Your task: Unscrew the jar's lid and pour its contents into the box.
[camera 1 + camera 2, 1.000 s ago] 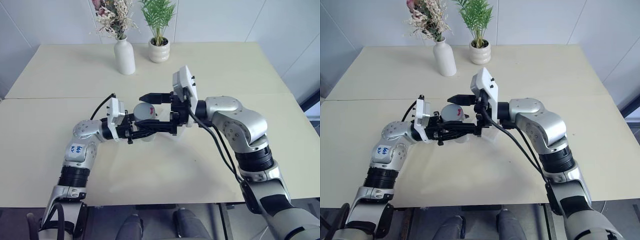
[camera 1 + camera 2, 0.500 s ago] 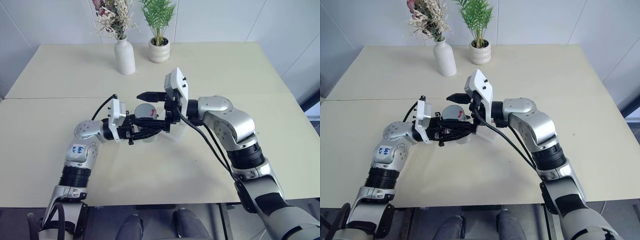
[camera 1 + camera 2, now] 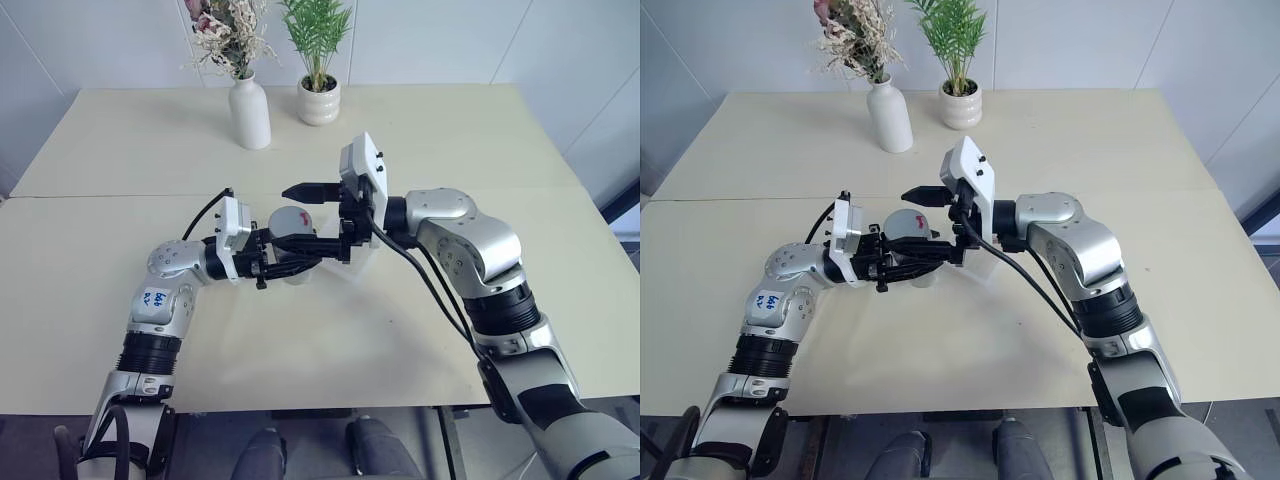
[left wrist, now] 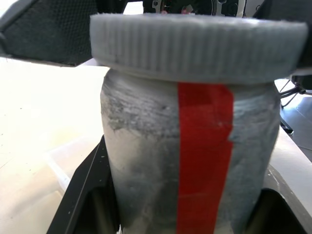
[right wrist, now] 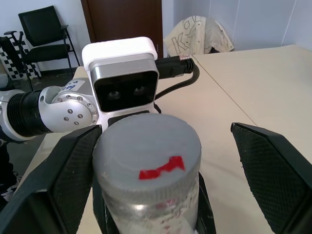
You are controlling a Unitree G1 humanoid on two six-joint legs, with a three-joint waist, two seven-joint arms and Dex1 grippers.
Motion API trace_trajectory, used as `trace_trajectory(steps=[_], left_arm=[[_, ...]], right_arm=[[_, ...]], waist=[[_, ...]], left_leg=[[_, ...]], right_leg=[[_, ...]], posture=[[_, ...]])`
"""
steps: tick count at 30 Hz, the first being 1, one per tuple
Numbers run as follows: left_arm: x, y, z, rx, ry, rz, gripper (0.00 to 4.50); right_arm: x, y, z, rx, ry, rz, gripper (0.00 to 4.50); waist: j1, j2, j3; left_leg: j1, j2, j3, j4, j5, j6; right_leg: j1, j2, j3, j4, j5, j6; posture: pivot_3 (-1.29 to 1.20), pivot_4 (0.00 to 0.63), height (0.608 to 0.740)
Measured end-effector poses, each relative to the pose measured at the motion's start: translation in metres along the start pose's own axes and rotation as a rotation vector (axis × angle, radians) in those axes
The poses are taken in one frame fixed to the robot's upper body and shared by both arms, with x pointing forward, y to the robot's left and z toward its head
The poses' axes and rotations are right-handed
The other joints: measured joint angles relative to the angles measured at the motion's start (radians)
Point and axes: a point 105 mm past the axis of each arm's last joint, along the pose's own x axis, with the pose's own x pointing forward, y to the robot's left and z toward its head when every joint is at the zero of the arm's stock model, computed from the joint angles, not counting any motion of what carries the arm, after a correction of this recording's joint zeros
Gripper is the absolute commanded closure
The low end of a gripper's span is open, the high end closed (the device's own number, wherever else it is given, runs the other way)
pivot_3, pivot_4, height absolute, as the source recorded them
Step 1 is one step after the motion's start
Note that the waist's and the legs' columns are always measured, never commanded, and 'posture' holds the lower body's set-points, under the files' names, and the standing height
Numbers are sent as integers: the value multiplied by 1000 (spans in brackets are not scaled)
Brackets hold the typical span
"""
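We see the left gripper [image 3: 290, 262] nearest us, above the cream tabletop [image 3: 320, 340], its fingers closed tight on the body of the jar [image 4: 187, 161]. The jar is held upright, off the tabletop, roughly at the centre of the near table. A vertical red strip [image 4: 204, 156] runs down its clear, frosted-looking wall in the left wrist view. The grey ribbed lid [image 5: 146, 146] sits on the jar's mouth, with a small red mark [image 5: 162, 168] on its flat top. We cannot make out the contents through the wall.

The right gripper [image 3: 315, 215] reaches in from the right, level with the lid. Its fingers [image 5: 273, 170] stand wide apart, one on either side of the lid; in the right wrist view the left pad is right up against the lid's rim but the right pad is clear of it, so nothing is held.

Just to the right of the jar, under the right wrist, a pale translucent shape lies on the tabletop; it may be the box [image 3: 362, 262], but we cannot tell.

Farthest off, near the back edge, a white vase [image 3: 249, 113] with dried flowers stands beside a white plant pot [image 3: 318, 101] with a green plant.
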Motion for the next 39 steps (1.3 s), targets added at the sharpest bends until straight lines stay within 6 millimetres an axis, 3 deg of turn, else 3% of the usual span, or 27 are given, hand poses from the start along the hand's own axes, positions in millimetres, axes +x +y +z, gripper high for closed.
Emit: trace_trajectory(steps=[31, 35, 39], left_arm=[[-3, -1, -1, -7, 5, 0, 2154], [-3, -1, -1, -8, 5, 1, 2154], [-2, -1, -1, -14, 8, 1, 2154]], right_arm=[[-46, -19, 12, 30, -40, -102, 44], [-41, -9, 19, 35, -62, -51, 44], [-23, 6, 23, 39, -83, 21, 44]], waist=[[2, 0, 0], [2, 0, 0], [2, 0, 0]], left_leg=[[0, 0, 0, -1, 0, 0], [0, 0, 0, 0, 0, 0], [0, 0, 0, 0, 0, 0]], right_leg=[[0, 0, 0, 0, 0, 0], [0, 0, 0, 0, 0, 0], [0, 0, 0, 0, 0, 0]], posture=[[0, 150, 740], [0, 150, 740], [0, 150, 740]])
